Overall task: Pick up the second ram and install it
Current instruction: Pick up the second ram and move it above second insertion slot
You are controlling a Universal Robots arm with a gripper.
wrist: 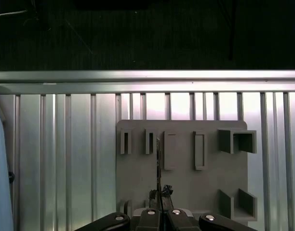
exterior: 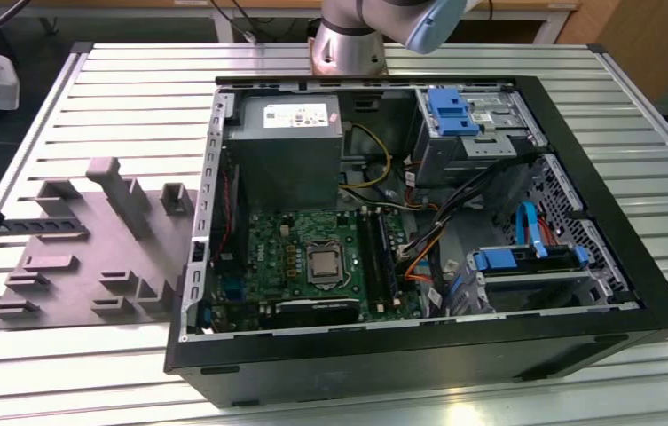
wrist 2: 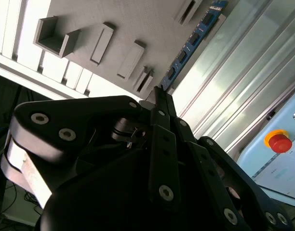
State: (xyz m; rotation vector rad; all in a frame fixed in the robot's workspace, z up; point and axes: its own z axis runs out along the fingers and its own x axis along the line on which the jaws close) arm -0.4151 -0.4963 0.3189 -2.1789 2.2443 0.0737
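The claw (wrist 2: 158, 94) was pinched shut on one end of the second ram (wrist 2: 191, 44). The ram, a slim blue stick with black chips, jutted out from the fingertips over the pale grey tray (exterior: 85, 266). Whether the stick touched the tray, I could not tell. In the exterior view the claw stood at the far left edge of the slatted metal table (exterior: 132, 80), with the tray of upright blocks just to its right. Further right lay the open black computer case (exterior: 428, 355), on its side, with its green motherboard (exterior: 274, 248) and square silver processor (exterior: 326, 264) exposed. The arm's base (exterior: 351, 44) rose behind the case.
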